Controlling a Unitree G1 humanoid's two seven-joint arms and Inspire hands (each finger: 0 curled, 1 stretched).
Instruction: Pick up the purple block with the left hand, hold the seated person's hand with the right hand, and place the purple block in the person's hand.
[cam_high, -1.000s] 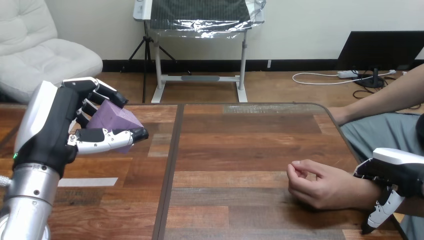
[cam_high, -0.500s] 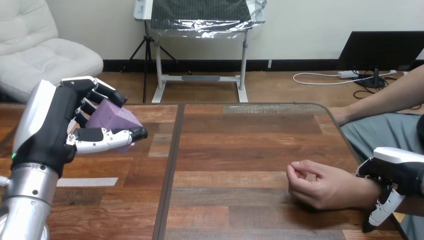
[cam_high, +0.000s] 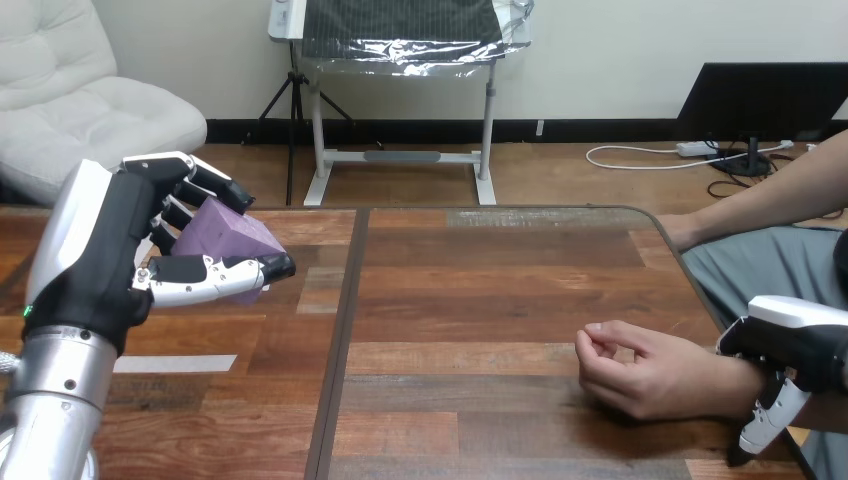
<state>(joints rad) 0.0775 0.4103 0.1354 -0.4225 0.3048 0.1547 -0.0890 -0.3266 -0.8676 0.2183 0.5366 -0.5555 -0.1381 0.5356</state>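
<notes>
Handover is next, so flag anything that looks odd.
Nothing is spilled or damaged. One oddity: the person's hand lies loosely curled on the table, not open for the purple block in the left hand.

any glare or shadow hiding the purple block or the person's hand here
Head view: a pale sheen lies on the table along its far edge, away from both. Head view: the purple block is evenly lit, covered in part by the fingers of the left hand, not by shadow. Head view: the person's hand throws a soft shadow on the wood under it; its outline is plain.
</notes>
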